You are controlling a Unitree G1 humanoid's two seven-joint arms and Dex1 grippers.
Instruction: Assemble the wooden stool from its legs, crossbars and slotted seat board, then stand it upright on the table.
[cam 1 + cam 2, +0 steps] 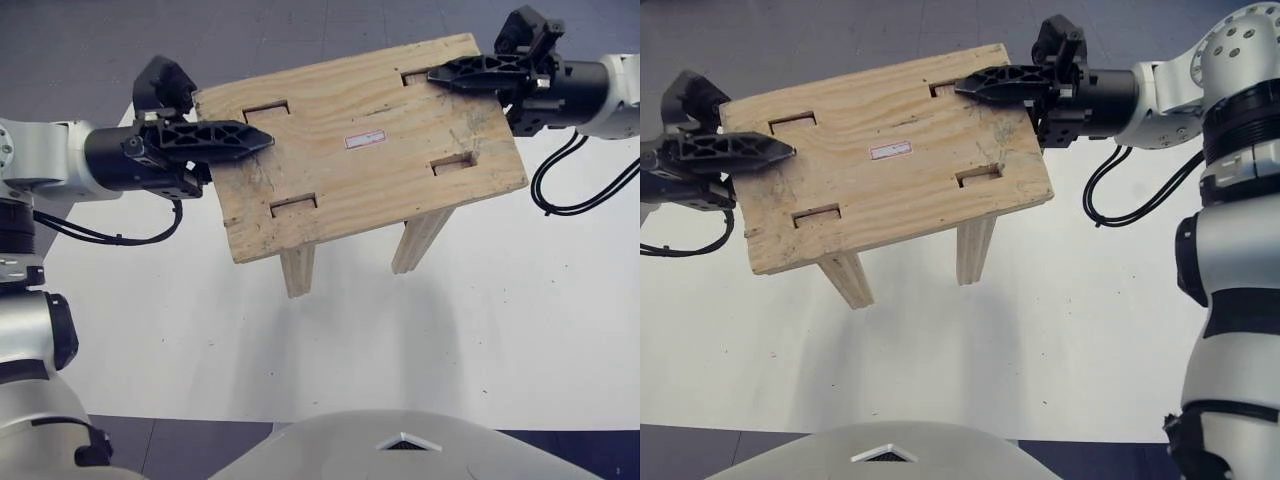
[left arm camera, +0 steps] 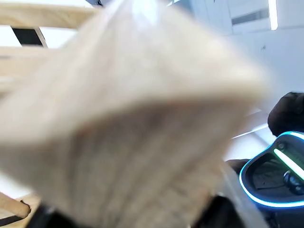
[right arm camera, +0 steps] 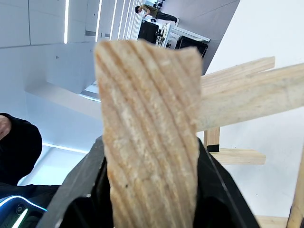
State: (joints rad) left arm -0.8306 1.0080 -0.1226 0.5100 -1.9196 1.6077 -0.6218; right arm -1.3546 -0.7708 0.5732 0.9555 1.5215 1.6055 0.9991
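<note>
1. A wooden stool [image 1: 380, 170] is upright over the middle of a white tabletop [image 1: 450, 340]. Whether its feet touch cannot be told.
2. Its seat [image 1: 890, 190] faces up, showing four rectangular slots [image 1: 266, 110]. Two legs [image 1: 297, 268] show below the 6 o'clock edge.
3. The left hand [image 1: 245, 140] is opening at the seat's 9 o'clock edge.
4. The right hand [image 1: 445, 75] grasps the seat's 2 o'clock corner, the board's edge between its fingers [image 3: 80, 190].

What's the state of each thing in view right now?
seat board: top up, on its legs, clamped at the right end only.
legs: fitted under the board; feet contact with table unclear.
left gripper: opening at seat board edge.
right gripper: shut on seat board edge.
</note>
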